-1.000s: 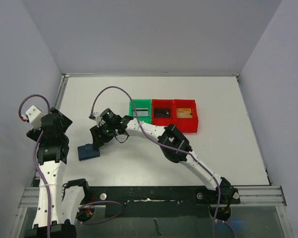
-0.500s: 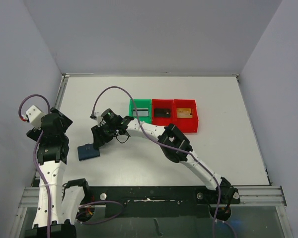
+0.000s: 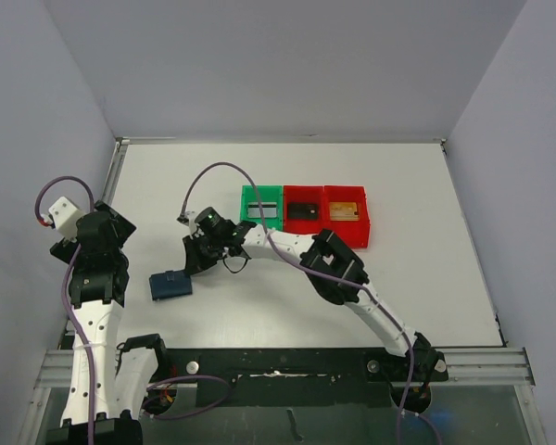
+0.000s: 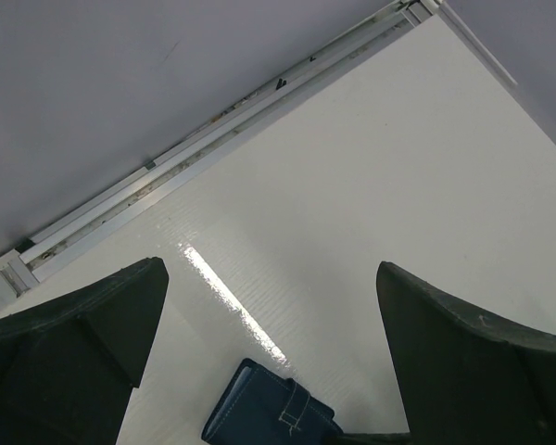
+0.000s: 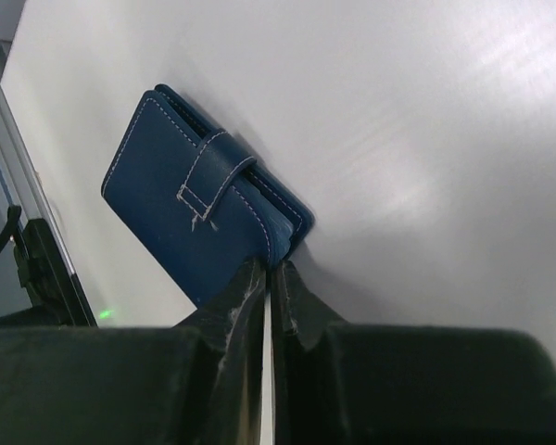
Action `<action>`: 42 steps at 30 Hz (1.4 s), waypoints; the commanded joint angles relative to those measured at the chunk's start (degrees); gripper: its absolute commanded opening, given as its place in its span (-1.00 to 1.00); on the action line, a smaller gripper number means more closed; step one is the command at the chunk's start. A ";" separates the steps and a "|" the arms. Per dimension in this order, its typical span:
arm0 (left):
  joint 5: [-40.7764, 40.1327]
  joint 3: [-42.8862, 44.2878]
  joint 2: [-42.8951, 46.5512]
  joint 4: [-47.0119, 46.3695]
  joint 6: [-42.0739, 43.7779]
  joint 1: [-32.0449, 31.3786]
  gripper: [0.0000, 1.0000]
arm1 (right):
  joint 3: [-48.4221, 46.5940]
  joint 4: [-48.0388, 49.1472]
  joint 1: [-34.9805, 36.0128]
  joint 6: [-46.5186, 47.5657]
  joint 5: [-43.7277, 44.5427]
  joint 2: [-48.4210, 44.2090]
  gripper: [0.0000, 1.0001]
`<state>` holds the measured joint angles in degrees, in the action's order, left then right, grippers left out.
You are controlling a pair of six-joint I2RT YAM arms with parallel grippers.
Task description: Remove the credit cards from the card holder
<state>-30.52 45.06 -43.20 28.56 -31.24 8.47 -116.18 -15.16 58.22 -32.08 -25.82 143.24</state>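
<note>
Shows a white, glossy table (image 3: 426, 269) boxed in by plain lavender-grey walls (image 3: 287, 65) at the back, left and right. Catches a bright streak of light (image 4: 232, 301) on the tabletop. Ends in a metal rail (image 4: 222, 139) along the wall and a dark frame (image 3: 287, 362) at the near edge.

Right arm (image 3: 352, 278) stretches leftward, right pincer (image 5: 271, 271) pressed shut; left pincer (image 4: 271, 278) stands spread wide.

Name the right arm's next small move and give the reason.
Probably back the right gripper off the card holder: its jaws are shut, tips at the closed holder's edge, and the silver card, black card and gold card already lie in the bins, so nothing seems left to remove.
</note>
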 commanded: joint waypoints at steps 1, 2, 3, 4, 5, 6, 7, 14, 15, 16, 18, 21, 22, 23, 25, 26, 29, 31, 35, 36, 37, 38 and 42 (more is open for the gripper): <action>0.93 2.20 0.06 -2.28 0.39 0.50 0.95 | 13.27 2.07 0.49 -1.13 7.13 -12.07 -1.00; 1.10 2.08 0.04 -2.39 0.44 0.50 0.95 | 17.90 3.59 0.43 -2.03 8.27 -15.05 -1.00; 1.40 2.01 0.00 -2.51 0.52 0.50 0.95 | 22.61 4.88 0.41 -3.12 9.38 -18.01 -1.00; 1.71 2.01 -0.03 -2.65 0.60 0.50 0.95 | 27.71 6.28 0.39 -4.40 10.67 -21.05 -1.00; 2.02 1.94 -0.08 -2.75 0.64 0.50 0.96 | 32.95 7.84 0.38 -5.59 11.90 -24.27 -1.00; 2.50 1.80 -0.23 -2.86 0.72 0.47 0.95 | 37.96 9.16 0.46 -6.91 13.15 -27.45 -1.00; 3.14 1.65 -0.32 -3.04 0.79 0.49 0.96 | 43.00 10.25 0.49 -8.55 14.66 -30.91 -1.00; 16.42 -0.42 -2.66 -6.88 1.80 0.25 0.95 | 70.80 9.22 0.34 -21.07 26.99 -54.01 -0.99; 19.21 -0.71 -3.29 -7.42 1.74 0.25 0.95 | 72.14 7.90 0.26 -21.96 28.51 -56.99 -0.93; 23.78 -1.33 -3.79 -9.34 1.72 0.19 0.95 | 73.85 6.31 0.16 -22.59 30.86 -59.53 -0.76; 29.85 -2.66 -4.92 -11.48 1.11 0.23 0.95 | 75.10 2.24 -0.18 -22.52 34.56 -64.53 -0.53; 38.01 -4.14 -6.54 -14.10 -1.14 0.10 0.95 | 75.73 0.30 -0.62 -18.34 35.87 -70.54 -0.19; 40.33 -4.68 -7.04 -14.89 -2.04 0.02 0.95 | 75.56 0.54 -0.58 -16.10 35.45 -71.94 -0.12; 42.08 -5.16 -7.84 -15.53 -2.73 -0.21 0.94 | 75.31 0.99 -0.56 -13.93 34.85 -73.11 -0.04; 43.71 -5.50 -8.65 -15.78 -3.49 -0.86 0.91 | 74.93 4.16 -0.30 -7.65 31.07 -74.12 0.04; 43.78 -5.58 -8.85 -15.52 -3.55 -1.23 0.90 | 74.76 6.09 0.34 -5.23 29.88 -73.86 0.07; 42.77 -5.20 -8.54 -13.60 -3.37 -1.53 0.89 | 74.15 9.91 3.64 2.64 27.95 -71.25 0.22; 42.11 -4.56 -7.99 -12.00 -2.65 -1.53 0.89 | 74.01 12.27 6.99 7.97 29.59 -68.98 0.25; 39.72 -3.43 -7.10 -9.39 -0.25 -1.53 0.89 | 75.94 19.58 13.48 17.39 31.06 -65.34 0.31; 39.19 -3.26 -6.87 -8.80 0.38 -1.53 0.89 | 76.49 21.42 14.83 19.70 31.59 -64.60 0.32; 38.63 -3.30 -6.70 -8.26 0.92 -1.48 0.89 | 76.80 22.69 16.15 22.15 31.85 -63.92 0.33; 38.17 -3.29 -6.44 -7.91 1.38 -1.45 0.89 | 76.88 23.45 17.05 23.88 32.28 -63.23 0.34; 37.37 -3.58 -5.93 -7.23 2.15 -1.44 0.89 | 75.81 23.32 18.23 26.57 32.03 -60.10 0.36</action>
<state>8.27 38.94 -50.54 21.26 -31.40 7.07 -39.33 2.11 75.94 -13.15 4.51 81.38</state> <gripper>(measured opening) 0.943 0.674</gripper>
